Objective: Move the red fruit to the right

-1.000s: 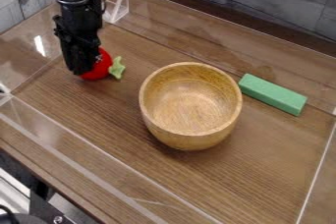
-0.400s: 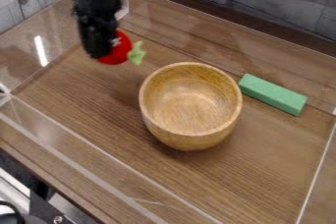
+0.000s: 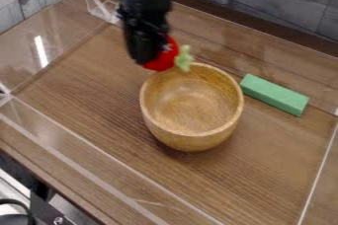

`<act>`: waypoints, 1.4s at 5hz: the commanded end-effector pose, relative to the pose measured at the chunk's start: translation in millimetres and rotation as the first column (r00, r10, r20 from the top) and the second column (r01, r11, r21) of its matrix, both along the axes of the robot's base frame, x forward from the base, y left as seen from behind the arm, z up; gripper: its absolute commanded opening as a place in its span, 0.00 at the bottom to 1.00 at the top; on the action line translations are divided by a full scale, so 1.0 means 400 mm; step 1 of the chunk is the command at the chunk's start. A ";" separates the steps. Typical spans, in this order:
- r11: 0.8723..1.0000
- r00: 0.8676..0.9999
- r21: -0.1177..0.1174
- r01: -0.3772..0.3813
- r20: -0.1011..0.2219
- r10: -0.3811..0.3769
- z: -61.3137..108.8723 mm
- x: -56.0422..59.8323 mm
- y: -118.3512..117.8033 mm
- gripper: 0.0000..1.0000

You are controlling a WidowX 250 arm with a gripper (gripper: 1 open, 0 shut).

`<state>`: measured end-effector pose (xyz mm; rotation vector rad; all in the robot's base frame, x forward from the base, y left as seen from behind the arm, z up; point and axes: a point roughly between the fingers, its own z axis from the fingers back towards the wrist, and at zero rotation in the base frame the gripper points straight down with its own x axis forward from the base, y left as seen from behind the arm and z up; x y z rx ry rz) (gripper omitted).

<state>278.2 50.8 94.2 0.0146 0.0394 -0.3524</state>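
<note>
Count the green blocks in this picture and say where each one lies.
1. The flat green block lies on the wooden table, to the right of the wooden bowl and apart from it. The bowl or the robot arm could hide another.

A brown wooden table (image 3: 79,140); a wooden bowl (image 3: 193,106) just below the gripper (image 3: 148,59); a green block (image 3: 274,94) to its right.
</note>
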 end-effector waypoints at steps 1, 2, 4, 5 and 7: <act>1.000 0.998 0.007 -0.016 0.063 0.016 0.054 0.019 -0.079 0.00; 1.000 0.997 -0.004 -0.025 0.069 0.025 0.071 0.025 -0.168 0.00; 0.992 0.990 -0.029 0.124 0.076 -0.122 0.013 -0.027 -0.316 0.00; 0.990 0.988 -0.034 0.140 0.077 -0.137 -0.020 -0.017 -0.395 0.00; 0.982 0.980 -0.053 0.181 0.096 -0.176 -0.079 -0.013 -0.472 0.00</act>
